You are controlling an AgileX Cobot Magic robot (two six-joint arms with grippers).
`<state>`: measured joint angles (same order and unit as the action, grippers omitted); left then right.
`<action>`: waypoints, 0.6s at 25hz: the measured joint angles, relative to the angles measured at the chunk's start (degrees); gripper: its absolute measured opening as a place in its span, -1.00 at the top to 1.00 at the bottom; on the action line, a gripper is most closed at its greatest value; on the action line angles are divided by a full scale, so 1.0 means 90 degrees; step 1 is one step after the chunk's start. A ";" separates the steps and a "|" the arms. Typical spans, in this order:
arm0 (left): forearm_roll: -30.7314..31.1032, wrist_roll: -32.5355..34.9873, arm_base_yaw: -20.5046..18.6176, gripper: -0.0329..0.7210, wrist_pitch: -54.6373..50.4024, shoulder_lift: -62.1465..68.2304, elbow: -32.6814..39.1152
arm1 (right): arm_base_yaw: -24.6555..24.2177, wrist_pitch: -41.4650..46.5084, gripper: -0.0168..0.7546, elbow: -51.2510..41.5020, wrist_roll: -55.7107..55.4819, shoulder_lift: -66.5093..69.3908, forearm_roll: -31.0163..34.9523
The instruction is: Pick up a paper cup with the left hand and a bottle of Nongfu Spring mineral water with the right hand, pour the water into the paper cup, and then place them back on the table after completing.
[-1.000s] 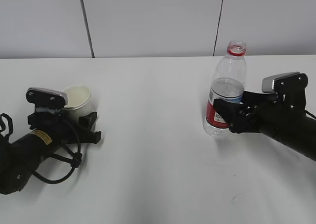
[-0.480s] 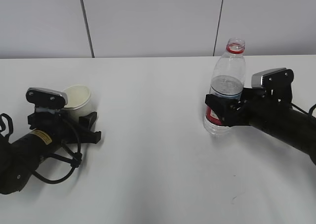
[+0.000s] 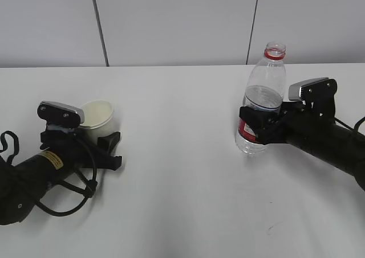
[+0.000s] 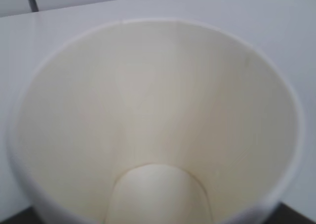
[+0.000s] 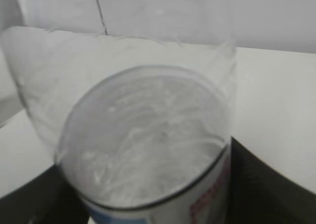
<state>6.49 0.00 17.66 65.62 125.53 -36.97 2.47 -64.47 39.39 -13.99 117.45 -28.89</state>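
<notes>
On the left, the paper cup (image 3: pixel 100 118) sits between the fingers of the left gripper (image 3: pixel 105 143), which stand about half open and press on its lower wall; the cup leans a little and looks just clear of the table (image 3: pixel 177 172), though its base is hidden behind the gripper. The left wrist view looks straight into the cup (image 4: pixel 153 125), which is dry and empty. The grip should stay light, since thin paper will crush (and an oval mouth is a poorer target).

On the right, the bottle (image 3: pixel 259 107) stands upright, uncapped, with a red ring at the neck and water (image 3: pixel 261 98) up to roughly mid-height. The right hand (image 3: pixel 255 128) has its fingers around the labelled lower body, fairly wide apart; whether they grip firmly or only touch, I cannot tell, nor whether the base is on the table. The step in hand seems to be securing this grip: close squarely on the label band, not so hard that the soft plastic buckles, then lift straight up before carrying it toward the cup
</notes>
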 joint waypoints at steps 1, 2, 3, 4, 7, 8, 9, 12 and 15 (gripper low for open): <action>0.0116 -0.0086 0.0000 -0.10 0.0000 0.0000 0.0000 | 0.0000 0.0000 -0.32 0.0000 0.0000 0.0000 0.0000; 0.0230 -0.0158 0.0000 -0.10 0.0000 0.0000 0.0000 | 0.0000 0.0009 -0.28 0.0000 0.0000 0.0000 0.0000; 0.0315 -0.0195 0.0000 -0.10 0.0000 0.0000 0.0000 | 0.0000 0.0009 -0.25 0.0000 0.0000 0.0015 0.0000; 0.0417 -0.0209 0.0000 -0.10 0.0000 0.0000 0.0000 | 0.0000 -0.0007 -0.22 0.0004 0.0000 0.0033 0.0000; 0.0789 -0.0240 0.0000 -0.10 0.0000 0.0000 0.0000 | 0.0000 -0.0198 -0.18 0.0004 0.0000 0.0143 0.0064; 0.0942 -0.0246 0.0000 -0.10 -0.0006 0.0000 0.0000 | 0.0000 -0.0265 -0.18 0.0004 0.0000 0.0200 0.0083; 0.1092 -0.0254 0.0000 -0.10 -0.0006 0.0000 0.0000 | 0.0000 -0.0320 -0.17 0.0015 0.0000 0.0235 0.0110; 0.1479 -0.0451 0.0000 -0.10 -0.0006 0.0000 0.0000 | 0.0000 -0.0374 -0.17 0.0015 0.0000 0.0260 0.0108; 0.1820 -0.0686 0.0000 -0.10 0.0005 0.0000 0.0000 | 0.0000 -0.0384 -0.17 0.0015 0.0071 0.0260 -0.0029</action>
<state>22.87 -6.18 17.66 65.67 125.53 -36.97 2.47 -67.93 39.52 -13.36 119.79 -29.15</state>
